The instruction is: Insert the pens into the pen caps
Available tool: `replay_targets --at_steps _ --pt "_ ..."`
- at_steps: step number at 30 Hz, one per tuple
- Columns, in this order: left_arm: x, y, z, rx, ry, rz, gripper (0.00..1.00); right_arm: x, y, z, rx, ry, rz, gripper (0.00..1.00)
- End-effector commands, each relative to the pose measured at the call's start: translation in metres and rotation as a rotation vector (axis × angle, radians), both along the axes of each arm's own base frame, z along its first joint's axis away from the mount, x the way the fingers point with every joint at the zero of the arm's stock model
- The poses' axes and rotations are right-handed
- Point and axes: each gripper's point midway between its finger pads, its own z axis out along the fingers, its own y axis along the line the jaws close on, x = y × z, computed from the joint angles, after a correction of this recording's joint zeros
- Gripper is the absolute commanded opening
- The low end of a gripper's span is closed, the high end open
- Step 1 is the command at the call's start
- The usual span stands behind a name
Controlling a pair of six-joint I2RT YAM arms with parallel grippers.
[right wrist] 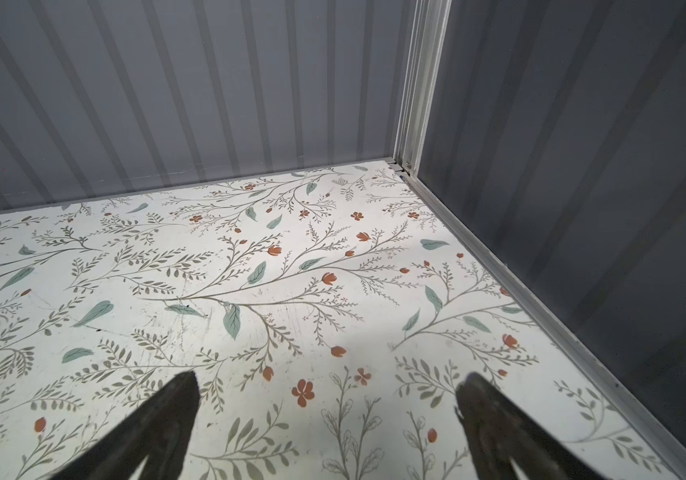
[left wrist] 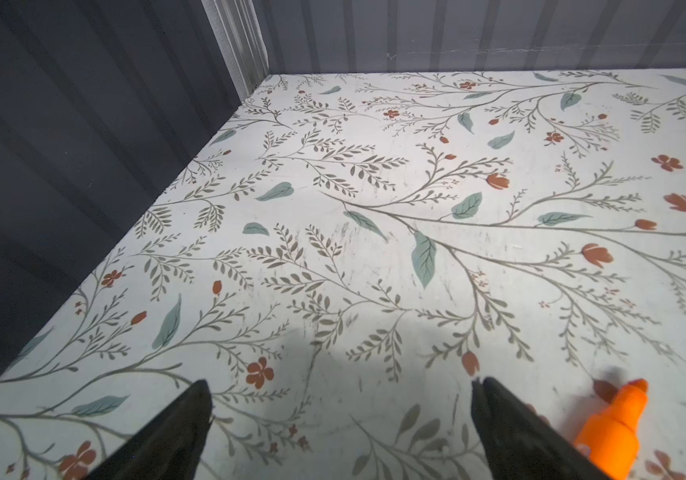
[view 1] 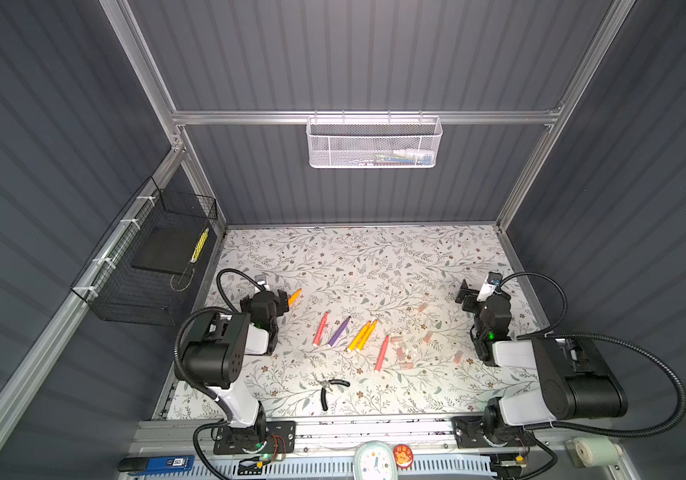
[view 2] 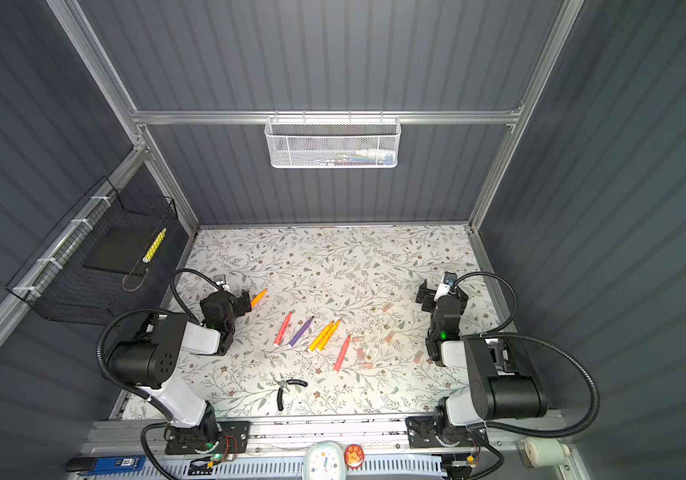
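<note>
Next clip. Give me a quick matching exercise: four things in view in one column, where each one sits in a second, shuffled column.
1 purple pen
2 pliers
3 white basket
4 lone orange pen

A beside the left gripper
B hanging on the back rail
C between a pink pen and the yellow pens
D nearest the table's front edge

Pairs: 1-C, 2-D, 3-B, 4-A

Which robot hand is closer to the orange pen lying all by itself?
The left. The left gripper stands open right beside the lone orange marker pen; the right gripper, also open, is far across the floral table.
</note>
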Motion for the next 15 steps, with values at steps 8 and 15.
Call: replay_targets --at_steps 8,15 --pt "0.0064 0.0002 0.0094 0.009 -0.037 0.008 1.00 -0.0012 -0.0010 0.0001 -0.011 -0.008 -0.007 0.99" --pt "0.0064 0.0002 0.0096 0.009 -0.038 0.008 1.00 -0.0010 -0.0006 -0.0002 -0.009 -0.006 -0.006 0.99"
